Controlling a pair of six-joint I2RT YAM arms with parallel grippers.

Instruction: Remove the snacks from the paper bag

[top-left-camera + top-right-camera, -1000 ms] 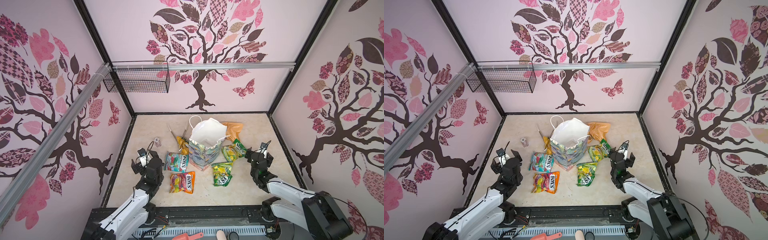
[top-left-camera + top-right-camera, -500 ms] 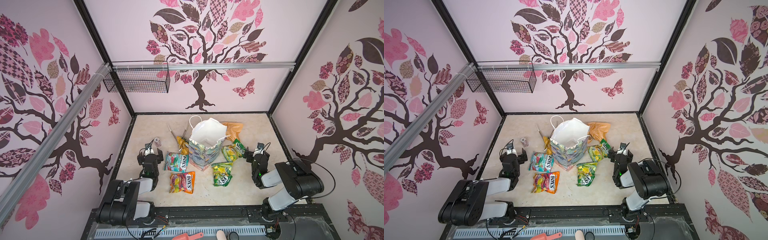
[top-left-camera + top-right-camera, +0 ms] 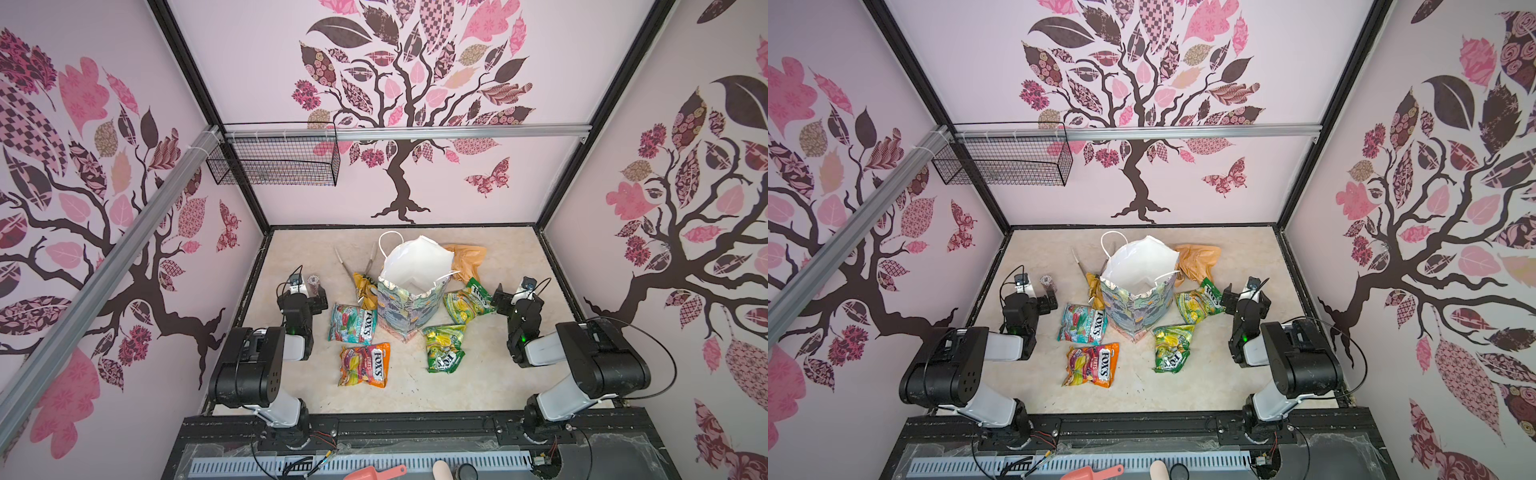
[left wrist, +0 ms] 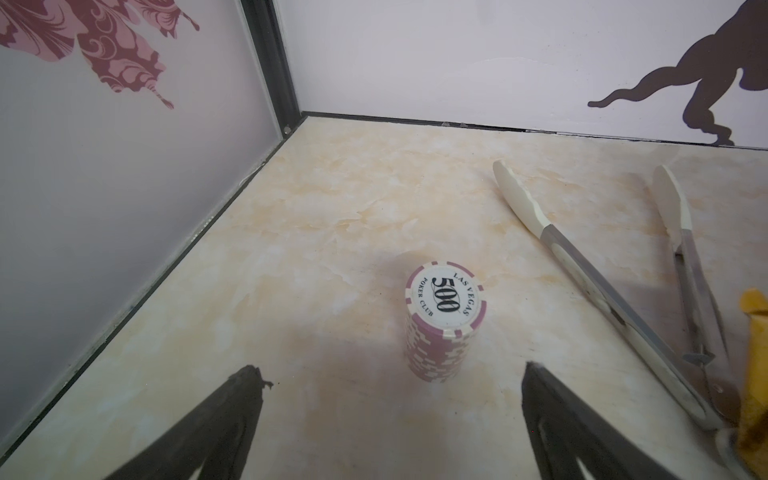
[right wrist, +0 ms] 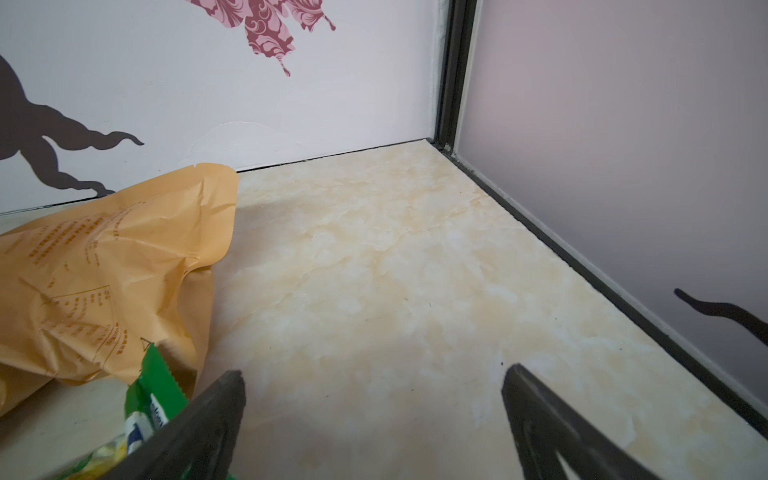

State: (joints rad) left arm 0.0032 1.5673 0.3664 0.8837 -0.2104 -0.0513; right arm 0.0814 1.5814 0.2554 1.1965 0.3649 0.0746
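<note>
Top views, bag: the paper bag (image 3: 409,307) is standing upright at the centre of the frame on the table (image 3: 490,374); its mouth is gaping open and showing the white inside; both top views are showing this.
Top views, snacks: the teal-red pouch (image 3: 352,324) is lying just left of the bag's base; the orange pouch (image 3: 365,365) is lying below it, apart from the bag; the lower green pouch (image 3: 444,347) is lying at the bag's lower right; the upper green pouch (image 3: 467,300) is lying just right of the bag; the gold wrapper (image 3: 365,289) is lying crumpled at the bag's upper left; all are lying outside the bag.
Top views, arms: the left gripper (image 3: 305,296) is sitting low at centre left; the right gripper (image 3: 515,296) is sitting at centre right, beside the upper green pouch.
Left wrist view: the fingers (image 4: 216,424) are standing wide apart and holding nothing; a stack of poker chips (image 4: 442,324) is standing just ahead of the gap; tongs (image 4: 602,291) are lying beside it.
Right wrist view: the fingers (image 5: 552,419) are standing wide apart over bare table and holding nothing; the upper green pouch's corner (image 5: 156,390) is poking out beside one finger; a tan paper packet (image 5: 104,282) is lying behind it.
</note>
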